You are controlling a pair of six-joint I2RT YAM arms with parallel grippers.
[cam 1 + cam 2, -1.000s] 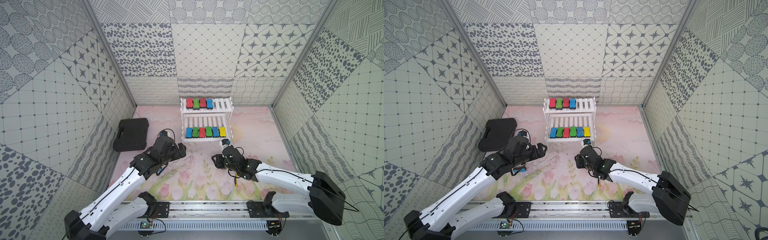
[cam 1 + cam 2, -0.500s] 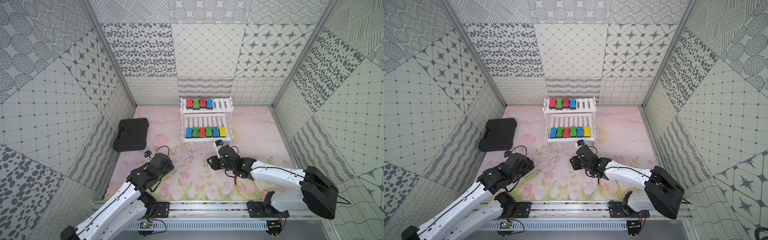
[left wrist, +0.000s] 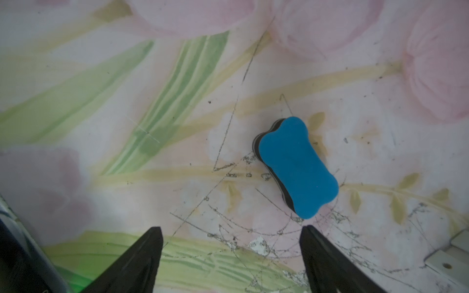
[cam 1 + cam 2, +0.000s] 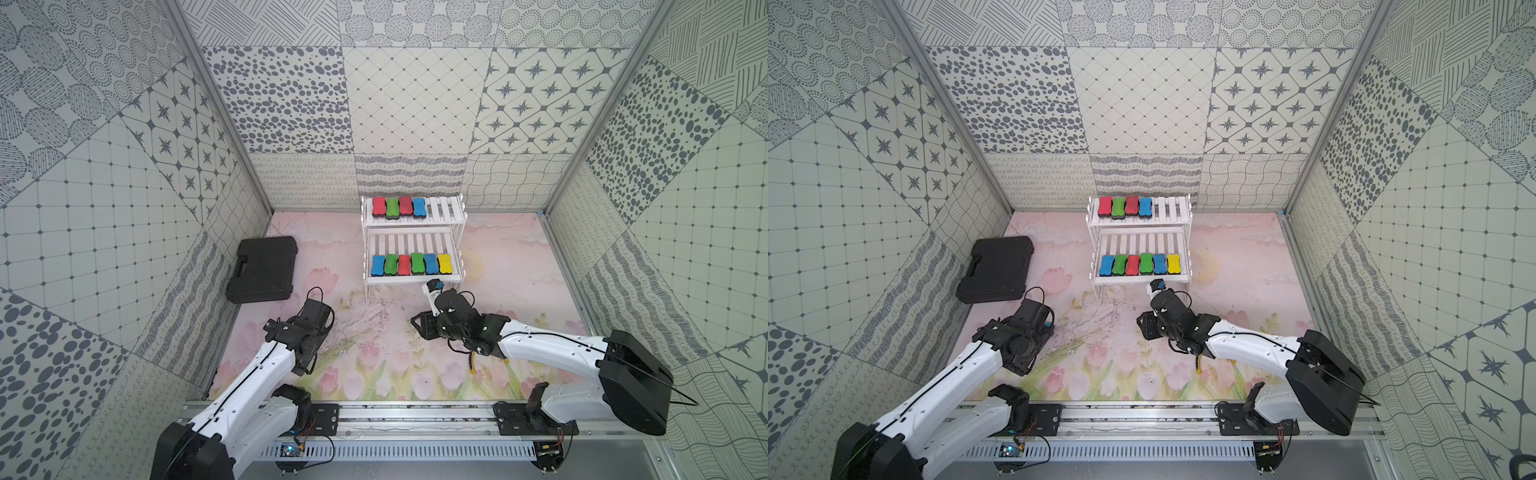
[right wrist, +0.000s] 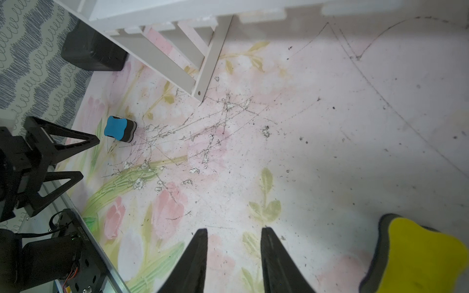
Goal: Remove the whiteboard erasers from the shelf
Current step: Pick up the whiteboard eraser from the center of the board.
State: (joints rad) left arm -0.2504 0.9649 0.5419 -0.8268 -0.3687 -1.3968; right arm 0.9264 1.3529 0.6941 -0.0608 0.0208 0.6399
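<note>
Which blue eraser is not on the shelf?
The blue eraser lying flat on the table, just ahead of the left gripper; the other three blue ones are on the shelf.

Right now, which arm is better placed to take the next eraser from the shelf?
Probably the right. The right gripper, empty, sits just before the lower tier of the shelf; the left gripper, open, is farther off, by the blue eraser on the mat.

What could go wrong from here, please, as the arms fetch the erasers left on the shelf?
The lower-tier erasers lie packed side by side, so gripping one may drag neighbours. The open left gripper hangs by the blue eraser on the table and might shove it when turning.
</note>
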